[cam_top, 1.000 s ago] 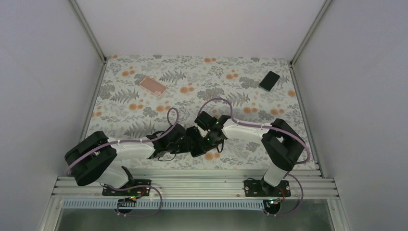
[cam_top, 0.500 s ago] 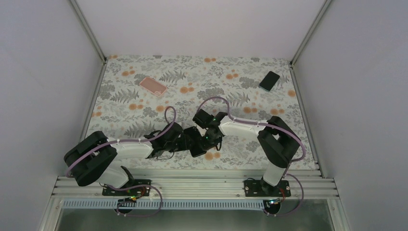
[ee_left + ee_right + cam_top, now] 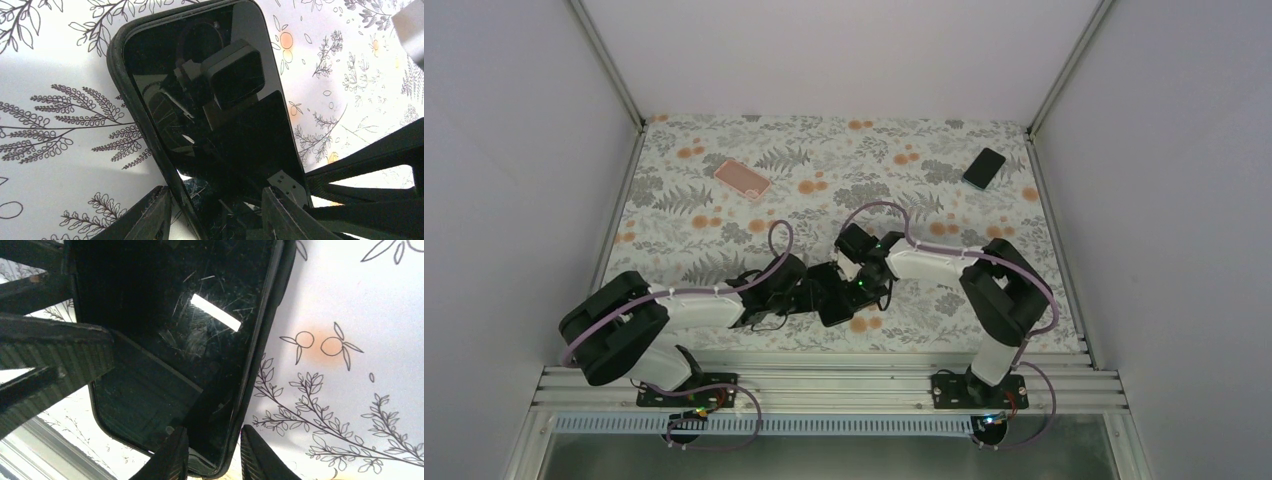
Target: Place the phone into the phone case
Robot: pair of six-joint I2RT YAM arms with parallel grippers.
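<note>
Clamping the cased phone (image 3: 215,115), left claw (image 3: 215,212) half open; right claw (image 3: 215,452) slightly parted astride its edge, grip uncertain.

No word, brand, number or sign can be read in any view. The dark glass of the phone (image 3: 215,125) near the arms shows only reflections and scratches. The desk (image 3: 844,170) has only a printed plant pattern, without letters.
</note>
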